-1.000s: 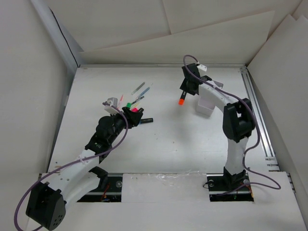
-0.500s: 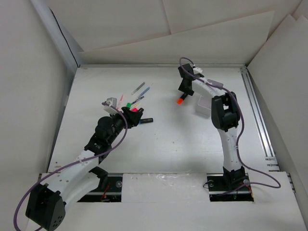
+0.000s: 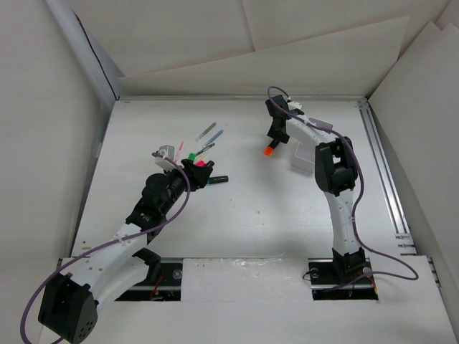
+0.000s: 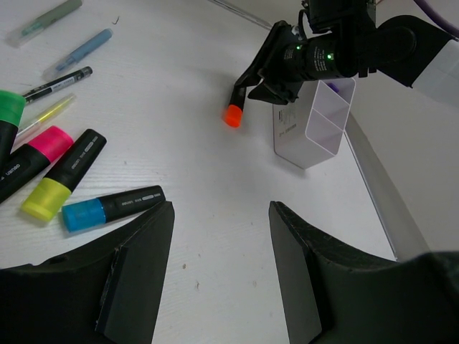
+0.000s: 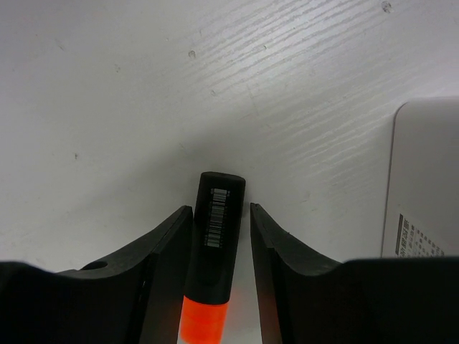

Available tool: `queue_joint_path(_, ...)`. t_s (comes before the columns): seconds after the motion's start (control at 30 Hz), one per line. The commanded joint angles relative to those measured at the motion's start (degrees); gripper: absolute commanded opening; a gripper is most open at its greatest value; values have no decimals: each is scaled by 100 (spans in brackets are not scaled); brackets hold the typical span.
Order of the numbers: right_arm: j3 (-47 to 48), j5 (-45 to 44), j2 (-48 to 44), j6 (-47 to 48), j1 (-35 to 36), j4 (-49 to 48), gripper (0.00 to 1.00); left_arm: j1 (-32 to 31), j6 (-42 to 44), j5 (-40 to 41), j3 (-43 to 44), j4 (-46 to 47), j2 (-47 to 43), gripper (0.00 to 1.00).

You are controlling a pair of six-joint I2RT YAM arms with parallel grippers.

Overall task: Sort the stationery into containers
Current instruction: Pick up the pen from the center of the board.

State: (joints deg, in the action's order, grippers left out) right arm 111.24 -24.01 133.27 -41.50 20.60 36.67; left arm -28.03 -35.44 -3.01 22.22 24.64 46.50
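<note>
1. The right gripper (image 3: 273,138) is shown with its jaws open around an orange highlighter (image 5: 216,236), over the far part of the counter, right of the middle.
2. The highlighter's long axis is tilted. Its black end is between the fingertips, and its orange end is pointed down and toward the near edge. Whether it touches the counter cannot be told.
3. A pale divided box (image 4: 316,123) is placed just beside the highlighter, on the side of the right edge. It is judged that the coming move turns on this short sideways gap and on the highlighter being stood up over a compartment.
4. The right arm is plainly the nearer to the box.
5. The left gripper (image 4: 221,212) is held with its jaws spread and nothing between them, left of the middle, about halfway back.
6. Beside it are laid the loose highlighters (image 4: 77,169), with blue, yellow, pink and green ends, and several thin pens (image 4: 77,52).
</note>
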Motion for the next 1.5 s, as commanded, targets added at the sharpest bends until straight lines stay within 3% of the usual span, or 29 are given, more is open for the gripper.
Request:
queue_joint_path(0.0,126,-69,50,27,32,235,44,-18,2,-60,124,260,-1,52)
queue_joint_path(0.27,275,-16,155,89,146,526,35,-18,2,-60,72,208,-185,52)
queue_joint_path(0.33,275,-16,155,89,146,526,39,-18,2,1,72,208,-237,52)
queue_joint_path(0.4,275,37,155,89,199,579,49,-18,2,2,72,208,-238,52)
queue_joint_path(0.47,275,37,155,37,268,579,50,-18,2,2,72,146,-238,52)
queue_joint_path(0.5,206,37,155,36,269,579,48,-18,2,2,72,146,-308,52)
queue_joint_path(0.53,205,37,155,36,269,579,38,-18,2,2,72,146,-308,52)
queue_joint_path(0.63,100,37,102,36,269,579,26,-18,2,2,72,94,-308,52)
queue_joint_path(0.83,-539,89,-345,-16,330,97,11,-18,2,63,63,146,-379,52)
queue_joint_path(0.97,-893,3,-1292,36,383,-536,7,-18,2,10,63,146,-326,52)
queue_joint_path(1.13,-666,-1112,-2059,159,383,-590,7,-18,2,10,116,147,-212,52)
queue_joint_path(1.2,-665,-2356,-2339,212,243,-660,7,-18,2,19,116,198,-212,52)
queue_joint_path(1.23,-665,-2363,-2402,212,191,-722,8,-18,2,19,55,199,-264,52)
queue_joint_path(1.27,-665,-3024,-2402,212,138,-722,8,-18,2,19,55,199,-264,52)
queue_joint_path(1.4,-612,-4135,-2455,212,-309,-775,13,-18,2,-51,55,199,-264,52)
queue_joint_path(1.47,-612,-4374,-2455,160,-451,-827,13,-18,2,-51,55,199,-264,52)
